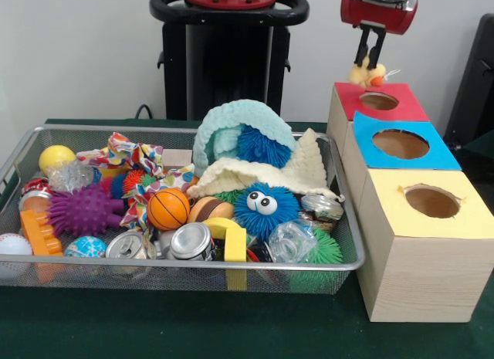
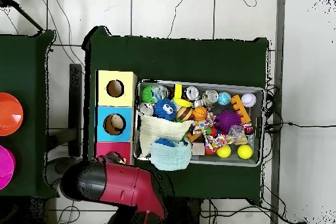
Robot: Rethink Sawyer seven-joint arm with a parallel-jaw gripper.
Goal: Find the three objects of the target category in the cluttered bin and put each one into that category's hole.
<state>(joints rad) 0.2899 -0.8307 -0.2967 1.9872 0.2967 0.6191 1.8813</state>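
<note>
**Arm and gripper status**

Arm (image 2: 115, 185) extends from the base, red and black, wrist pointing straight down. Gripper (image 1: 370, 63) hangs vertical, its dark fingers (image 1: 362, 45) drawn close together and clamped on a small yellow toy (image 1: 366, 74).

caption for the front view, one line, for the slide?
Sawyer gripper holds a small yellow fuzzy toy above the red-topped box's hole, beside a wire bin of cluttered toys.
</note>
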